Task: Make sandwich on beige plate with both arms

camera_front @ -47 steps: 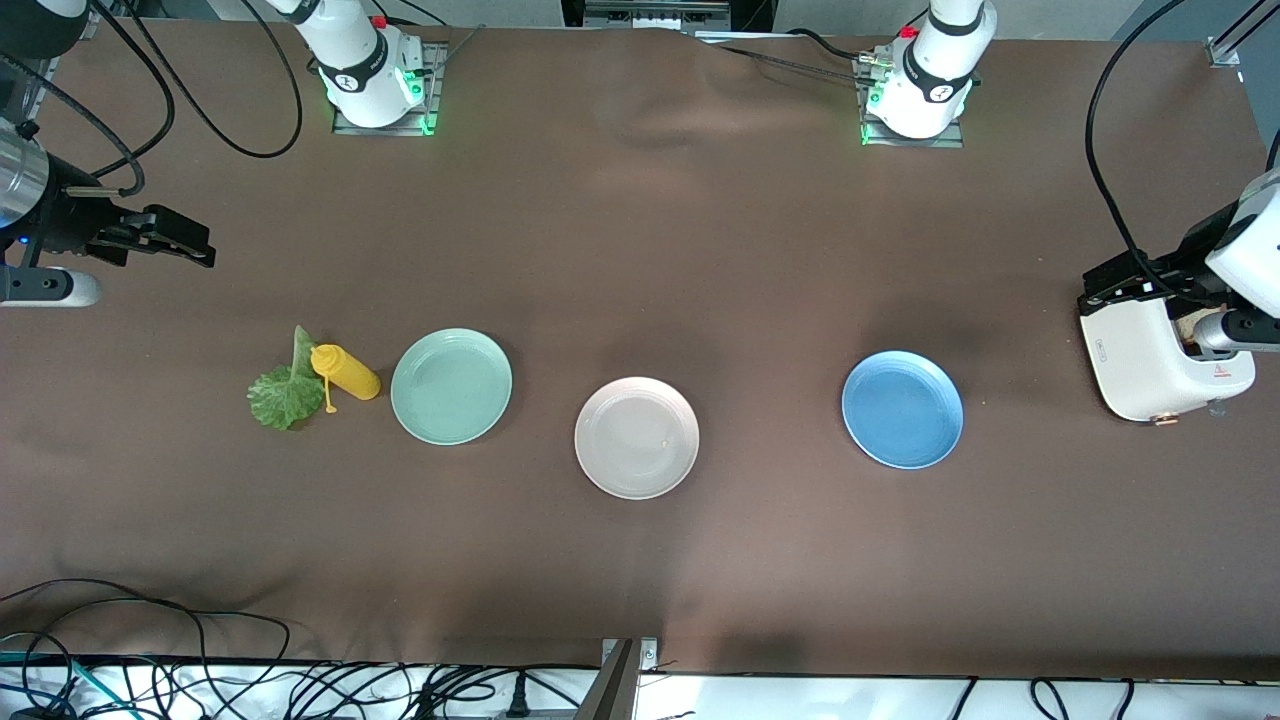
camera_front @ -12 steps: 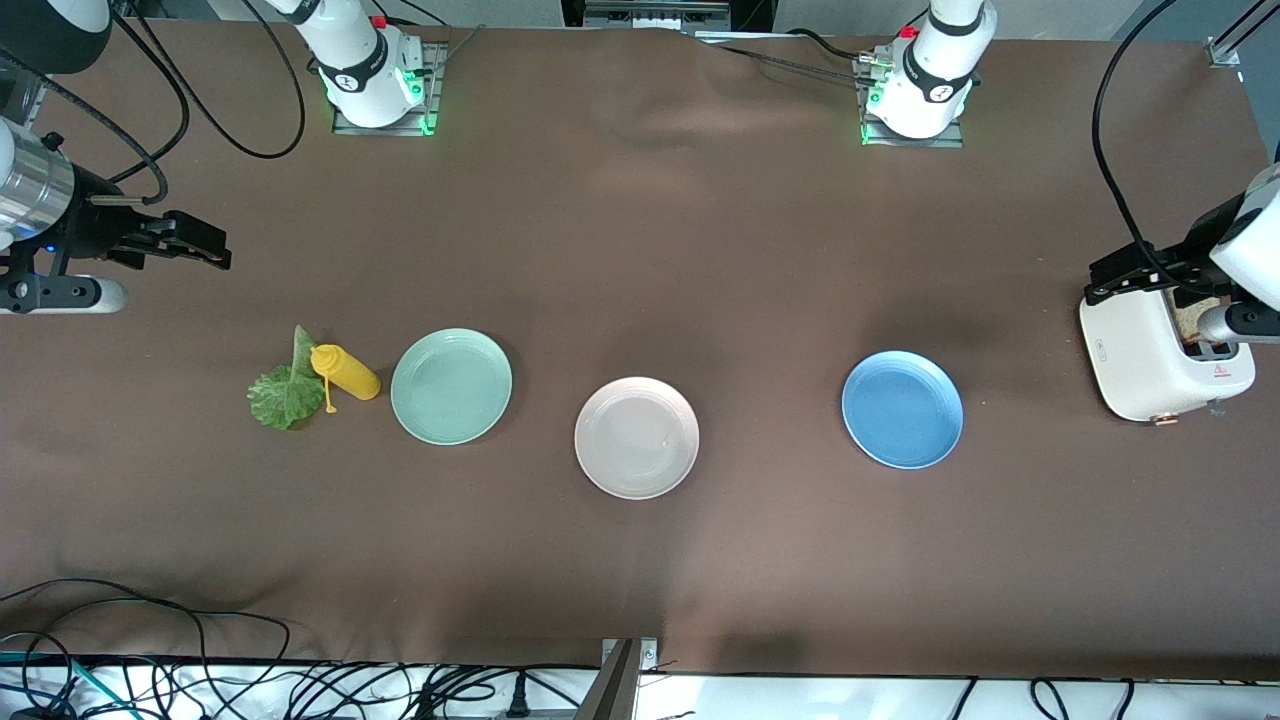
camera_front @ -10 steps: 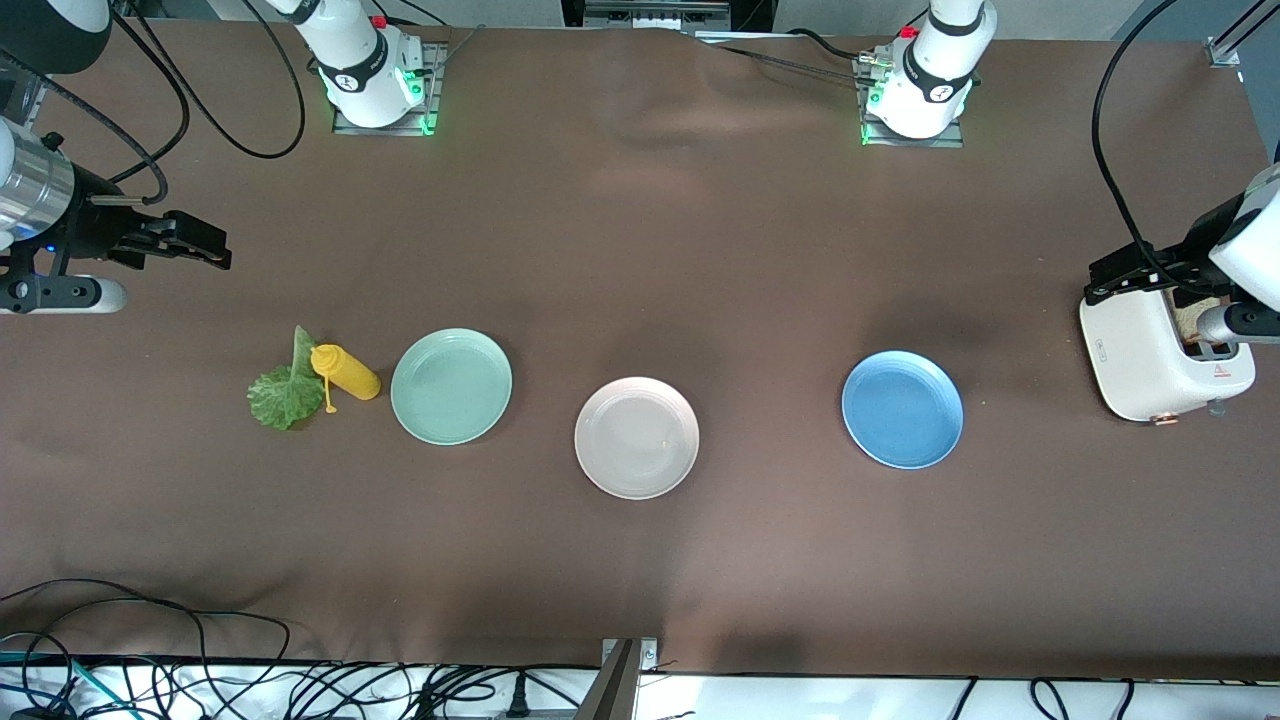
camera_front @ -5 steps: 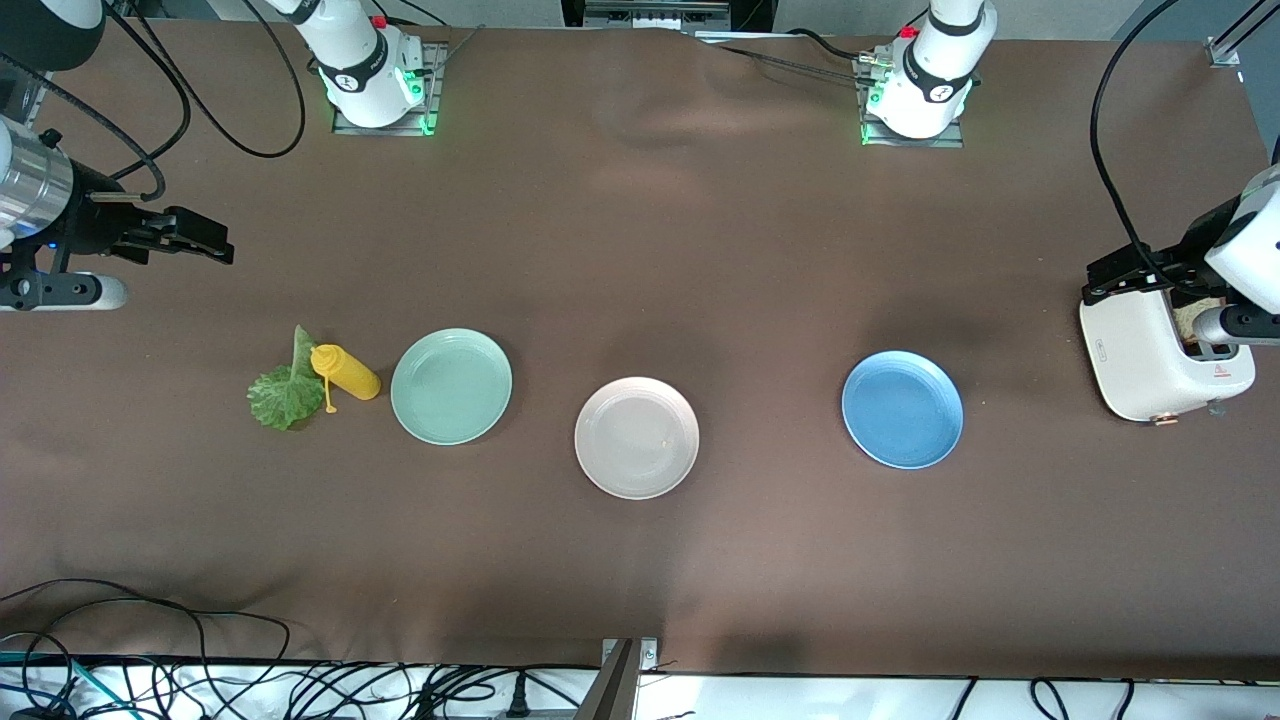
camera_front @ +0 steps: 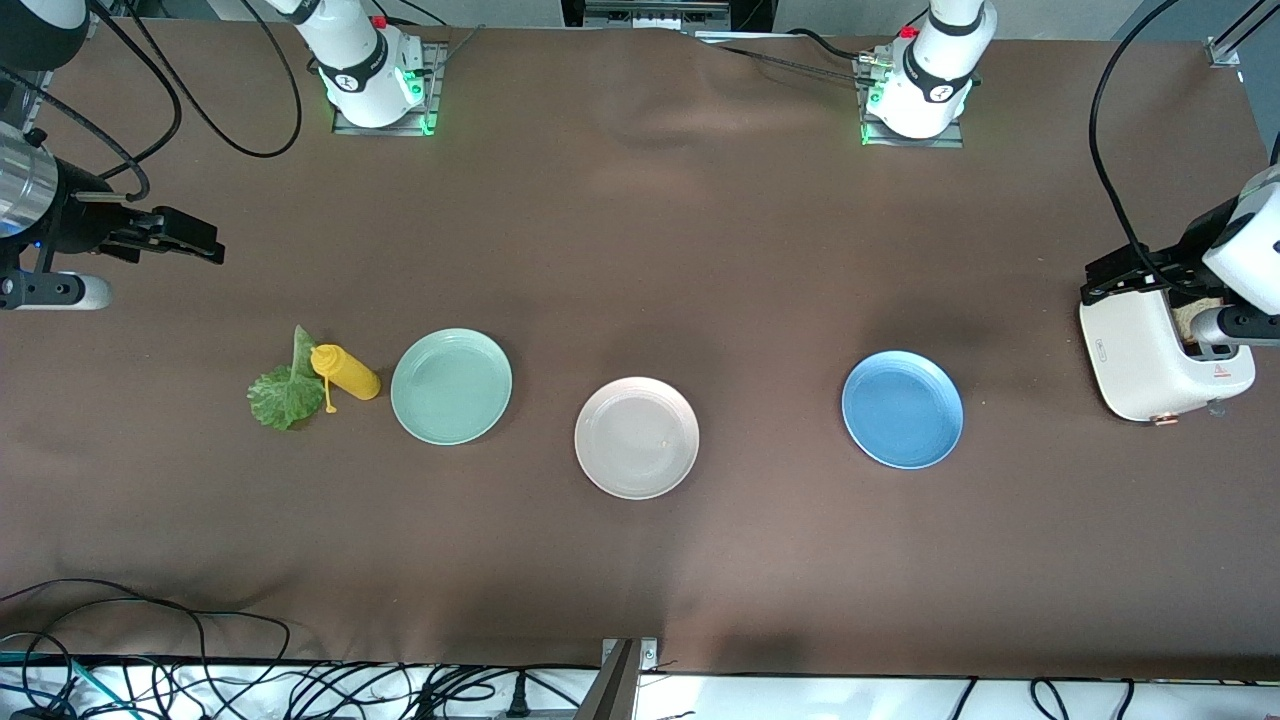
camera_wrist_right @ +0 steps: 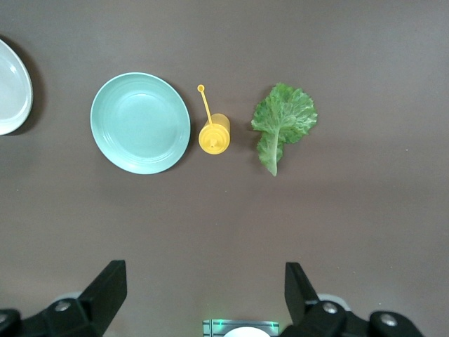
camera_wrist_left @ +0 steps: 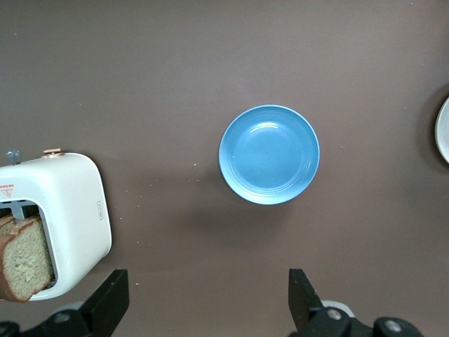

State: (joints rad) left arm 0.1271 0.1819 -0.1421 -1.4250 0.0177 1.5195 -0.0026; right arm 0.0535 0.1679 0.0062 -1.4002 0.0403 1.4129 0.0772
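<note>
Beige plate [camera_front: 637, 437] lies mid-desk, bare, well apart from both; left pincer [camera_wrist_left: 208, 302] hangs wide open, empty, beside the toaster [camera_front: 1150, 355]; right pincer [camera_wrist_right: 205, 298] hangs wide open, empty, near the lettuce leaf [camera_wrist_right: 282, 123].

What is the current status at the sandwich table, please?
Both grippers open: left gripper over toaster, right gripper hanging near lettuce. Beige plate bare. Bread in toaster. Nothing in the way.

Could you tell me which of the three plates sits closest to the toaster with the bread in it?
The blue plate. It lies toward the left arm's end of the table, beside the white toaster; the beige plate sits mid-table and the mint green plate farther still.
</note>
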